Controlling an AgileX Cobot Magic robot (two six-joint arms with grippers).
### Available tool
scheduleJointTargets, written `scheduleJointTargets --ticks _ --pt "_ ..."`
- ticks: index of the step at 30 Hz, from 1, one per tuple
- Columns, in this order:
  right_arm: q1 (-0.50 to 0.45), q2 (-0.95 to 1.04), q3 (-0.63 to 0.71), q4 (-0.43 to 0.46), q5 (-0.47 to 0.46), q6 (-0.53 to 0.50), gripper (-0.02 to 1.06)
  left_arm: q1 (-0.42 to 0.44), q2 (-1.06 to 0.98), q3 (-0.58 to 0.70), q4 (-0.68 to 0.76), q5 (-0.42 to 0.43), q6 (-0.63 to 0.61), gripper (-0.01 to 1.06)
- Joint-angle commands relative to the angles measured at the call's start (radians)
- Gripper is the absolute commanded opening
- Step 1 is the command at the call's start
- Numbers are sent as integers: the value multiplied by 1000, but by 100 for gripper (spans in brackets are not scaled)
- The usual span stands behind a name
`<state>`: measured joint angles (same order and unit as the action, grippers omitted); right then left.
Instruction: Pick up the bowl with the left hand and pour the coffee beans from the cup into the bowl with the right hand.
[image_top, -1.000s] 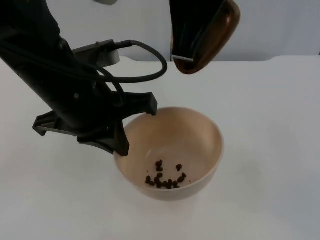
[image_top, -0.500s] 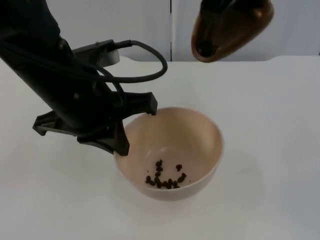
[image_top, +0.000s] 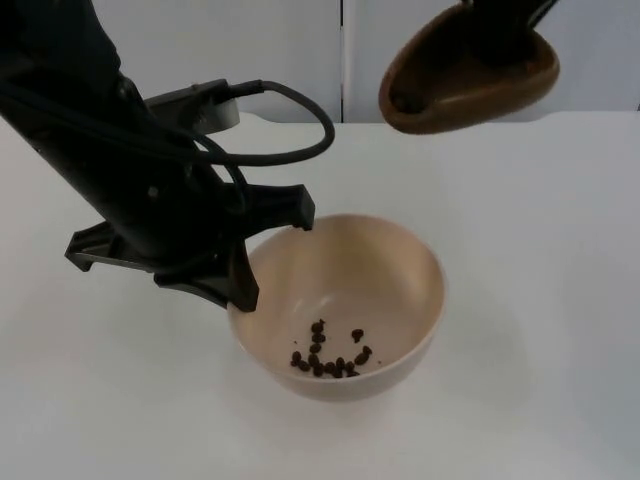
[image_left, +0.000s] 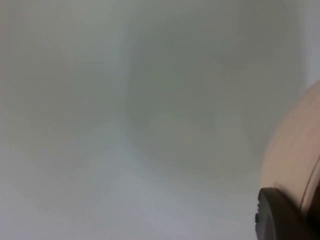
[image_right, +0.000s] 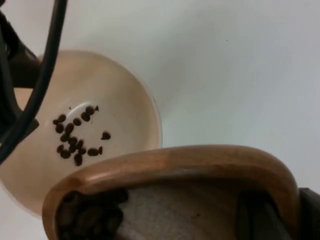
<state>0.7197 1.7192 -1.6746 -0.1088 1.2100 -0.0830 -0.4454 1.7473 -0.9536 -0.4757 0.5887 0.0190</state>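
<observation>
A beige bowl (image_top: 390, 270) is gripped at its left rim by my left gripper (image_top: 255, 258), which is shut on it. A small heap of coffee beans (image_top: 330, 358) lies in its bottom. In the left wrist view the bowl's outer wall (image_left: 295, 150) runs beside a black fingertip (image_left: 280, 217). My right gripper (image_top: 497, 30) is shut on a brown wooden cup (image_top: 465, 85), held high behind and to the right of the bowl, its mouth turned left. From the right wrist, the cup's rim (image_right: 170, 160) hangs over the bowl (image_right: 130, 95), with beans (image_right: 90, 215) still inside the cup.
White table top (image_top: 540, 260) spreads to the right of and in front of the bowl. The grey partition wall (image_top: 280, 50) closes off the back. The left arm's black body covers the table to the left of the bowl.
The right gripper has swung the cup from a steep tilt behind the bowl to a flatter pose, moving right. Bowl, beans and left arm have stayed put.
</observation>
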Motion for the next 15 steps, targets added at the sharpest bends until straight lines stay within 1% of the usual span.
scheduleJointTargets --ticks 1,4,5,11,13,14,15 --pt "-17 -13 -8 41 -10 -17 0 0 -12 4 2 1 1 0" --pt "-45 -13 -8 101 -10 -40 0 0 -12 4 20 3 1 0" --pt "-50 -13 -8 109 -10 -40 0 0 -12 4 31 5 1 0" --pt "-49 -13 -8 115 -20 -40 0 5 -12 4 132 22 -7 0" --pt "-49 -13 -8 115 -30 -38 0 5 -12 4 173 31 -46 0" --pt "-49 -13 -8 115 -30 -38 0 5 -12 4 173 31 -46 0" --pt "-49 -13 -8 115 -39 -33 0 5 -12 4 182 33 -71 0"
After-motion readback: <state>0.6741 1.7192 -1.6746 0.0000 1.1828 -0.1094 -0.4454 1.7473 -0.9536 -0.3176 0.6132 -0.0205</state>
